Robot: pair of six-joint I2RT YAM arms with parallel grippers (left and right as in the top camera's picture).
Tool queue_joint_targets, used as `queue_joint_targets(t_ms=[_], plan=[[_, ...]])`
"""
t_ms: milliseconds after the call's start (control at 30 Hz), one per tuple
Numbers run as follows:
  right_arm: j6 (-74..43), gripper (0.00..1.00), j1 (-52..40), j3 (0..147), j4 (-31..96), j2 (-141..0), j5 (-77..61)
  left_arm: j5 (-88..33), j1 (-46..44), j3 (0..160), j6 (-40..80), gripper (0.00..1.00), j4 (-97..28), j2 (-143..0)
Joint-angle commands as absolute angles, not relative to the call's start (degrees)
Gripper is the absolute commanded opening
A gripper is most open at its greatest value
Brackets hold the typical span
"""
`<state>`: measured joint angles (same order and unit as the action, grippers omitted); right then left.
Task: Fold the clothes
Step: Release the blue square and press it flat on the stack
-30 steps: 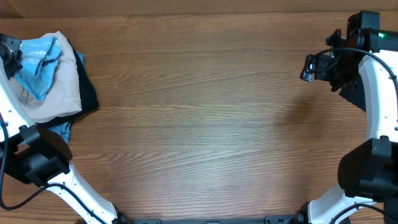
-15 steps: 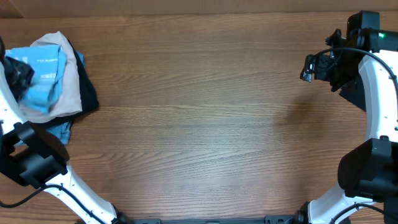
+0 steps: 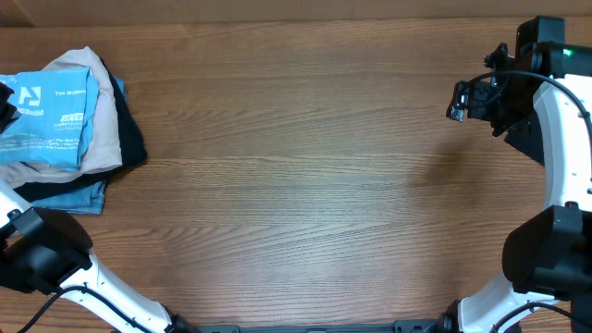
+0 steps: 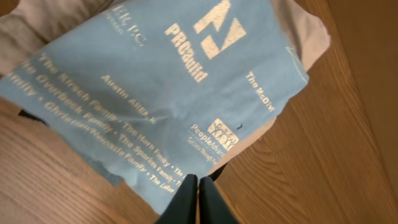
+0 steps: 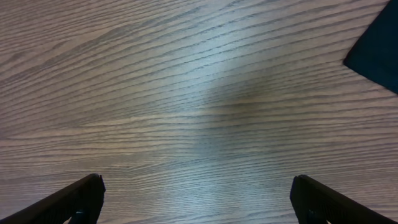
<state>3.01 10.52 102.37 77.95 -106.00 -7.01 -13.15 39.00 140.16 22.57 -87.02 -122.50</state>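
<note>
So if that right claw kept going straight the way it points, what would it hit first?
Most likely the bare wooden table: the right gripper has open fingers that frame only wood ahead, though how far off it lies is hard to tell.

overhead: T-shirt [image 3: 51, 120] cut by left edge, small print unreadable | black garment [image 3: 134, 141] mostly hidden under cream garment [image 3: 106, 129] | right wrist: right fingers [image 5: 78, 199] cut by bottom edge, dark corner shape [image 5: 376, 53] unidentifiable
</note>
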Motion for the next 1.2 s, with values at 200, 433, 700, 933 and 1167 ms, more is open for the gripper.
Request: queue_joint_targets(t_ms=[200, 433, 700, 933, 1167], plan=[[2.76, 1.0, 10.63, 103.2, 77.69, -105.75, -6.46, -10.52, 40.91, 123.57, 19.35, 0.04, -80.14, -121.27], [2.76, 1.0, 10.63, 103.2, 77.69, -105.75, -6.46, -10.37, 43.31, 111.15, 21.06, 0.04, -72.34, -121.27], [2.74, 1.0, 10.63, 103.2, 77.69, -105.75, -6.46, -20.82, 43.22, 128.09, 19.35, 0.04, -77.8, -119.35], [2.76, 1.0, 10.63, 103.2, 77.69, -105.75, -6.46, -9.98, 43.97, 132.99, 21.08, 0.04, -79.29, -118.65], [2.74, 1.0, 10.63, 103.2, 77.69, -105.75, -6.46, -2.42, 44.34, 124.2, 24.69, 0.04, -74.63, -122.08]])
